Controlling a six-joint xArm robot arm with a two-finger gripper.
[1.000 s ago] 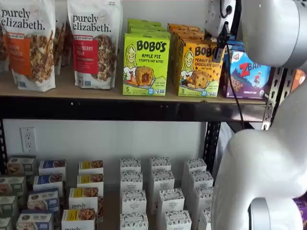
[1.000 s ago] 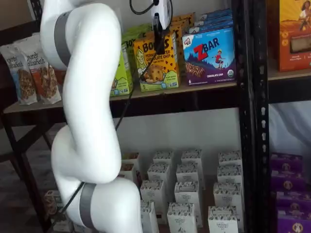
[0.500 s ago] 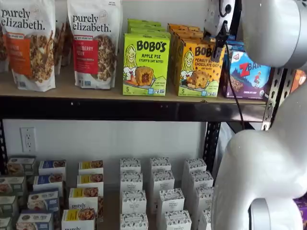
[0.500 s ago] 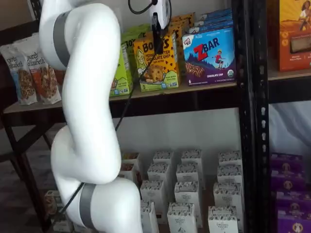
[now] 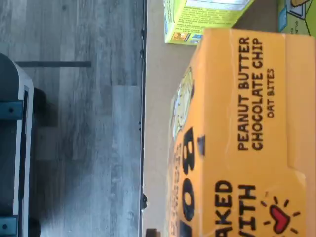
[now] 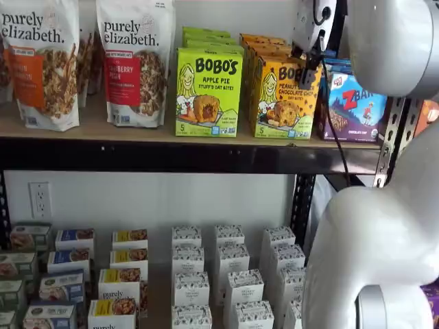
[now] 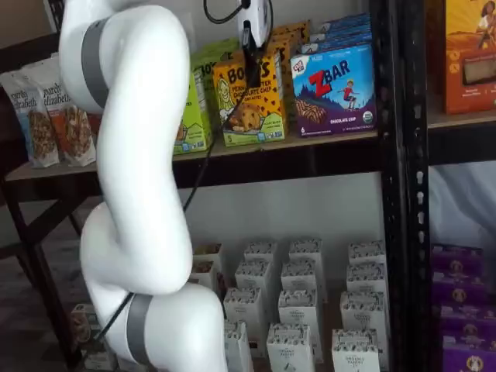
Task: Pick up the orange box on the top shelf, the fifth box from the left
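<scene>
Two shelf views and a wrist view of one moment. The orange box (image 6: 286, 98) stands upright on the top shelf (image 6: 103, 130), near the shelf's front edge and toward its right end, in both shelf views (image 7: 249, 102). A green box (image 6: 208, 92) stands just beside it on one side, and a ZBar box (image 6: 357, 106) on the other, close enough that no gap shows between ZBar and orange cartons in a shelf view (image 7: 335, 91). More orange cartons stand in a row behind the front one. Two granola bags (image 6: 136, 62) stand farther along the shelf, toward its left end.

The gripper (image 6: 307, 53), white body above and black fingers (image 7: 249, 43) below, hangs at the upper edge of the orange box's front face. Its fingers are seen side-on against the carton; whether they are apart, together or clamped on the box cannot be told. A black cable (image 6: 334, 123) drops from the gripper in front of the shelf. The white arm (image 7: 136, 186) fills much of the foreground.

In the wrist view the orange box (image 5: 237, 143) fills most of the picture, its "Peanut Butter Chocolate Chip" lettering turned sideways, with the tan shelf board (image 5: 155, 123) beside it, a green box (image 5: 202, 19) at its far end and grey plank floor (image 5: 79, 148) beyond the shelf edge.

Small white boxes (image 6: 230, 274) stand in rows on the lower level.
</scene>
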